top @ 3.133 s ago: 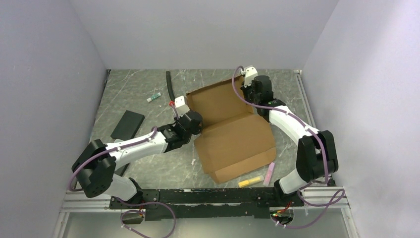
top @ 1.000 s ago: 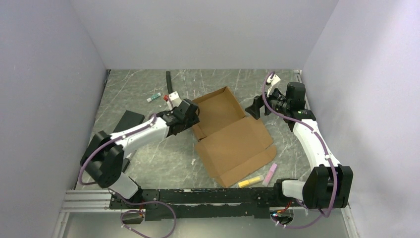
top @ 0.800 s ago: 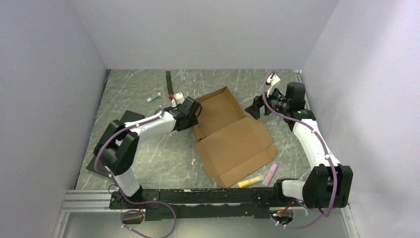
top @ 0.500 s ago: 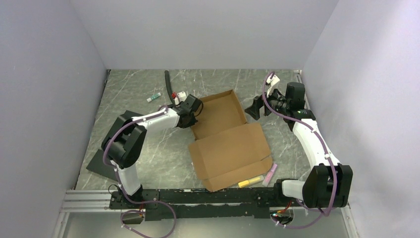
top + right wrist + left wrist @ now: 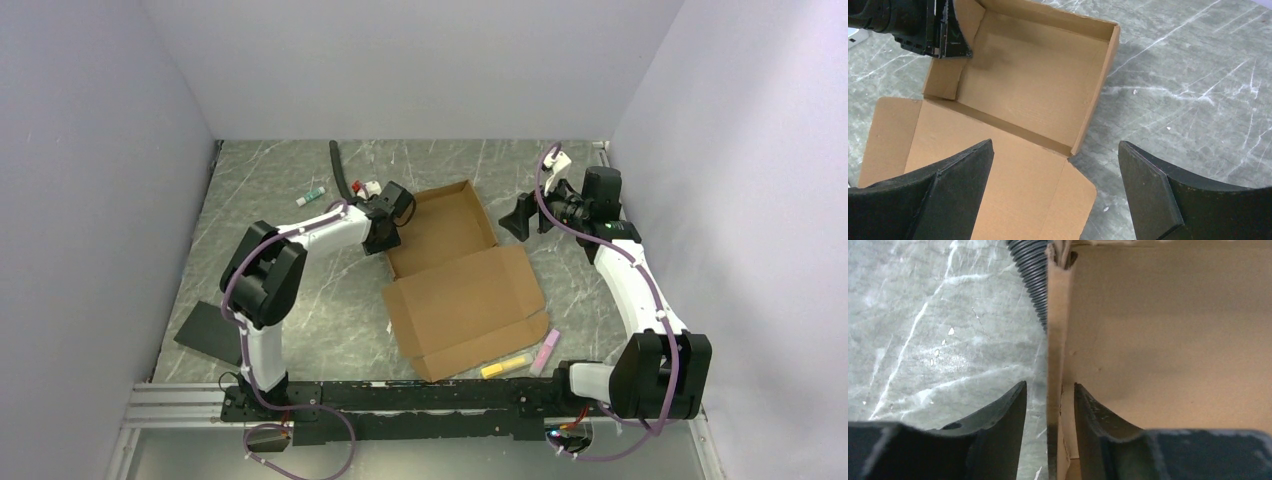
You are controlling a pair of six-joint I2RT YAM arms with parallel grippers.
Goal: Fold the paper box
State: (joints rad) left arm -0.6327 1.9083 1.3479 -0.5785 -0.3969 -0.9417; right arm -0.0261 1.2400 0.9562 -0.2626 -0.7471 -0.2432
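The plain brown corrugated cardboard box [image 5: 455, 275] lies mid-table [image 5: 320, 300]. Its near lid panel [image 5: 465, 308] is flat and unclosed; closing remains. Beyond, the tray [image 5: 1038, 90] walls stand erected. Left claw [image 5: 1049, 386], slightly parted, straddles the tray's left wall. Right claw [image 5: 1055, 144] hovers wide apart, empty.

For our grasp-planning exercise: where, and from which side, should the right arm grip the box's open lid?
Probably the lid's right edge, coming from the right: it is a thin flat-lying sheet, so the fingers must straddle an edge, and the open right gripper hovers on that side.
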